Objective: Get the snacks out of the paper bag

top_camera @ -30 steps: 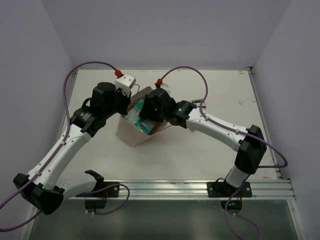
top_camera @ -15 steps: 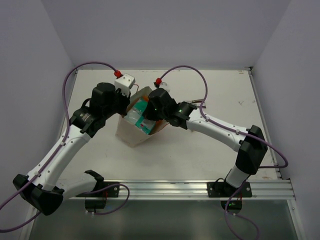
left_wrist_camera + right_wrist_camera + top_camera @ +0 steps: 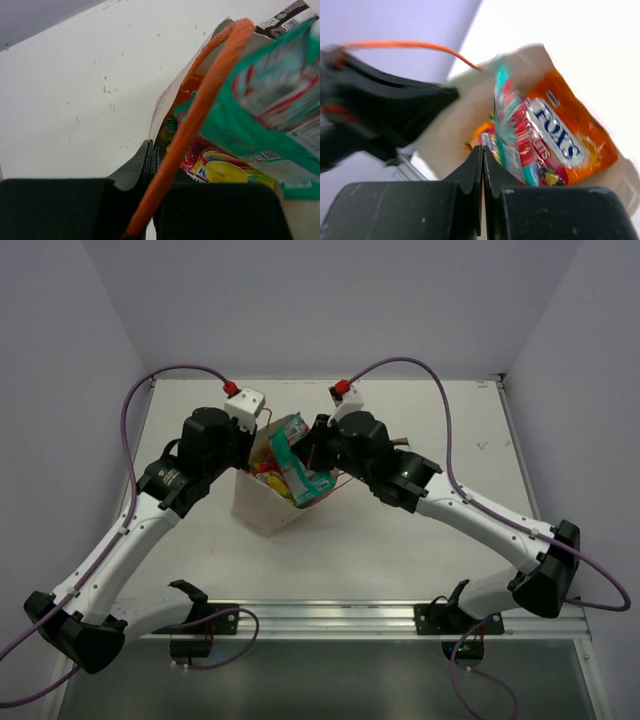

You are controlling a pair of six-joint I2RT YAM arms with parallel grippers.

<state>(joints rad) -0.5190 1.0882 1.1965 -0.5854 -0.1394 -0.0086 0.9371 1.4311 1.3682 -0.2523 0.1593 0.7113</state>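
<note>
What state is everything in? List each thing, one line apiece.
paper bag: upright, open at the top
teal packet: tilted, sticking out of the bag
orange packet: inside the bag
left tool: shut on the bag's rim
right tool: shut beside the teal packet; hold unclear

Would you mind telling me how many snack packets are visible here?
4 show: a teal packet sticking up out of the paper bag, beside the right hand; an orange packet inside it; a red-yellow packet deeper in; a brown-and-white one on the table outside the bag. More may lie hidden underneath.
</note>
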